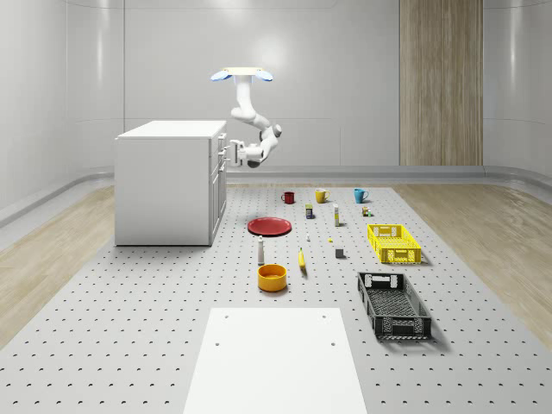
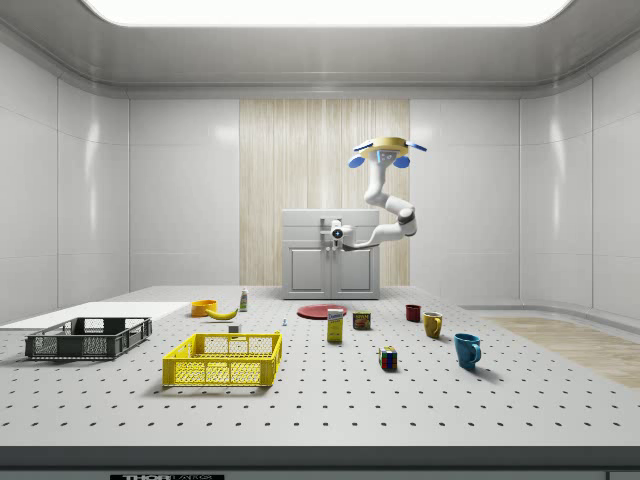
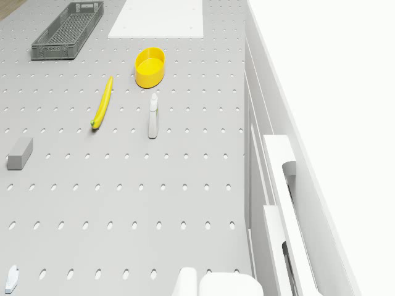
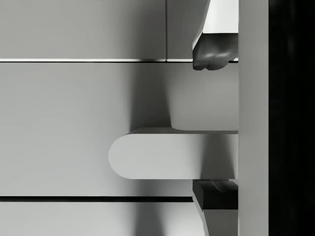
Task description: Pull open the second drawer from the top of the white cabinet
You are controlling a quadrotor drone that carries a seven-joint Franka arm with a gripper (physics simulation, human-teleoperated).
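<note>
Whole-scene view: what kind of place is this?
Likely a simulated robot test room: a perforated floor strewn with props, a white cabinet, a yellow crate, and a drone hovering beside the cabinet, its hand at the drawers.

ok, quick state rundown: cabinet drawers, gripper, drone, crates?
cabinet: drawers look shut
drawer handle: between the fingers, one finger on each side
gripper: at the cabinet front, straddling the handle, not closed on it
drone: airborne beside the cabinet
yellow crate: upright, empty
black crate: upright, empty
bottle: standing
banana: lying flat
</note>
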